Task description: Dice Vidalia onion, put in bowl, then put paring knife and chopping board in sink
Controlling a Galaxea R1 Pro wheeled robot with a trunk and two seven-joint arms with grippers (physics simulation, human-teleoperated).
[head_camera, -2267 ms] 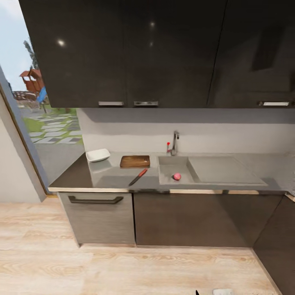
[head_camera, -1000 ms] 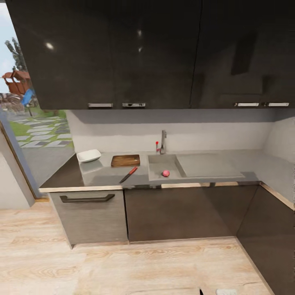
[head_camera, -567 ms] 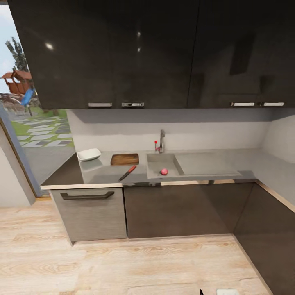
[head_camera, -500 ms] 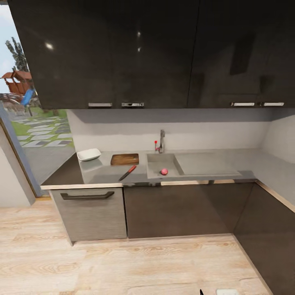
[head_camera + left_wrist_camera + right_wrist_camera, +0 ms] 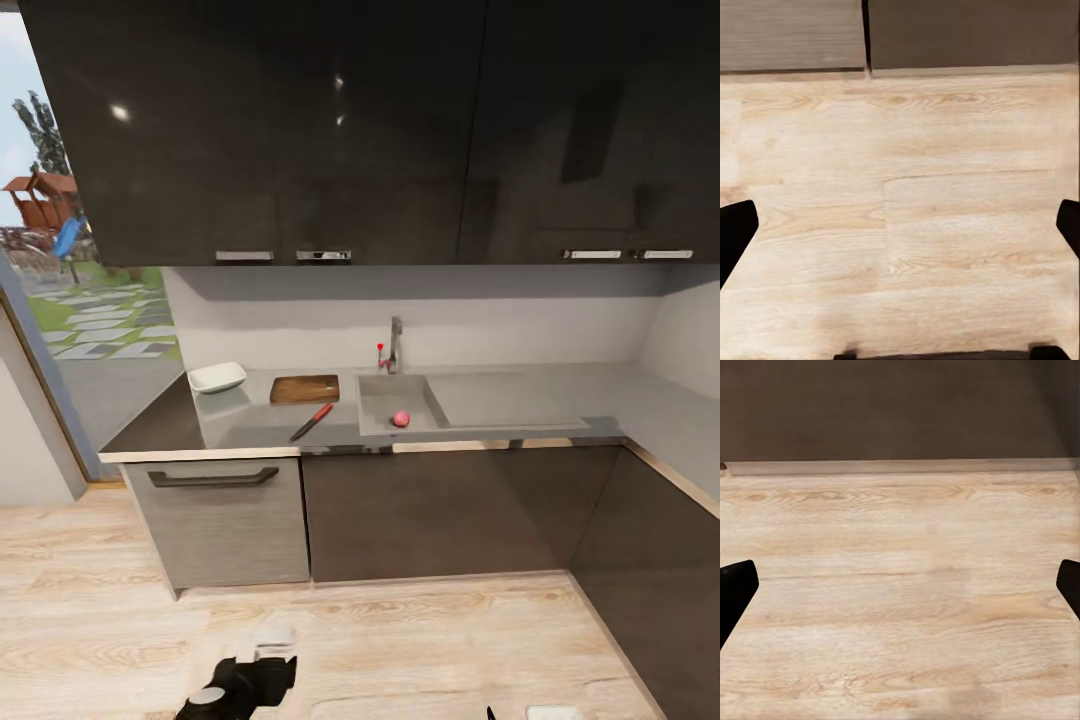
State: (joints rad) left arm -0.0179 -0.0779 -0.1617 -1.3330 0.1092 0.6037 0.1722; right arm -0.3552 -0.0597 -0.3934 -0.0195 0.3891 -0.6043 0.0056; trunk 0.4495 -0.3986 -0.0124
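Observation:
Across the room, the grey countertop [image 5: 250, 428] carries the white bowl [image 5: 217, 377] at its left end. To the bowl's right lies the brown chopping board [image 5: 304, 388], and the red-handled paring knife [image 5: 312, 422] rests slantwise in front of it. A small pinkish-red Vidalia onion [image 5: 400, 419] sits inside the sink [image 5: 385, 400]. My left arm [image 5: 240, 684] shows low at the head view's bottom edge, far from the counter. The left gripper [image 5: 900, 232] and the right gripper [image 5: 900, 589] both hang open over the wooden floor, holding nothing.
A chrome tap [image 5: 395, 345] stands behind the sink, with the drainboard [image 5: 505, 400] to its right. Dark wall cabinets [image 5: 300, 130] hang above. Base cabinets run along the front, turning a corner at the right [image 5: 650, 530]. Light wooden floor [image 5: 380, 640] lies between me and the counter.
The camera shifted over the earlier frames, sliding the counter left in view, then held still. My left arm has risen into the bottom of the head view. Counter things have not moved.

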